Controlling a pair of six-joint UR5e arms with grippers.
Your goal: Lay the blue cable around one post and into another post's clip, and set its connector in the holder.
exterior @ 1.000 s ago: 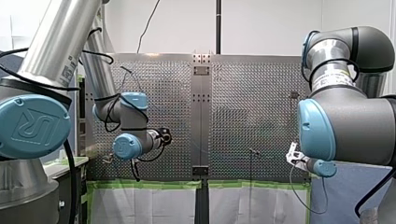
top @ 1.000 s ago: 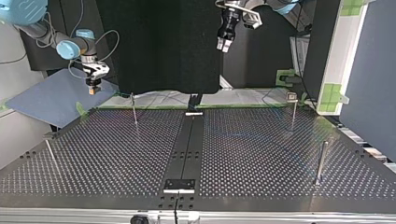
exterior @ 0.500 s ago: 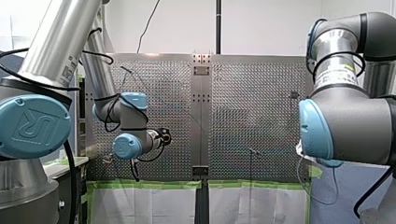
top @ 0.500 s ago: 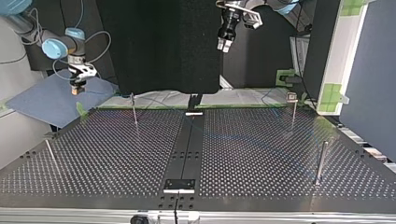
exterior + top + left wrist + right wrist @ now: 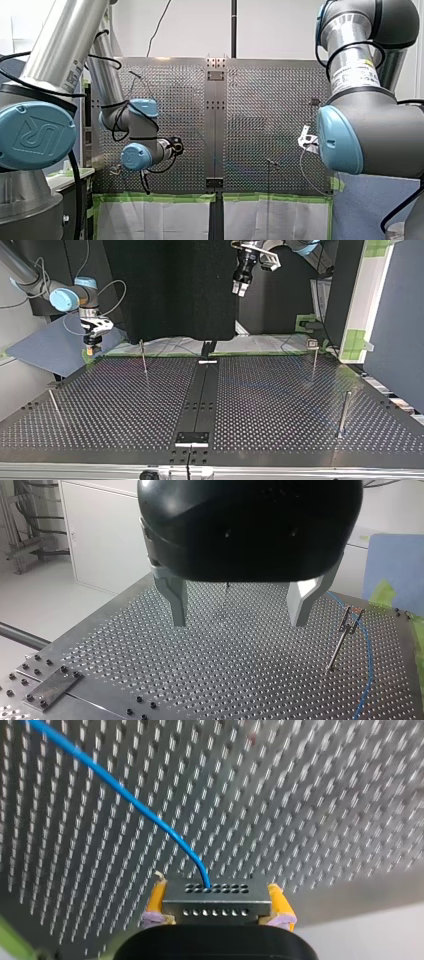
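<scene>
In the right wrist view my right gripper is shut on a grey connector block, held between its yellow pads. The blue cable runs out of the block over the perforated table. The top view shows this gripper at the left, just above the table's far corner. My left gripper hangs high over the far middle, open. In the left wrist view it holds nothing, and beside it the blue cable passes a thin post with a clip.
Thin posts stand on the table, and a thicker one is at the top view's right. A black strip runs down the middle to a small plate at the near edge. A blue mat lies off the far-left corner.
In the top view my right gripper swung left with the connector, then came back right and lower, towards the table's corner. My left arm has not moved.
</scene>
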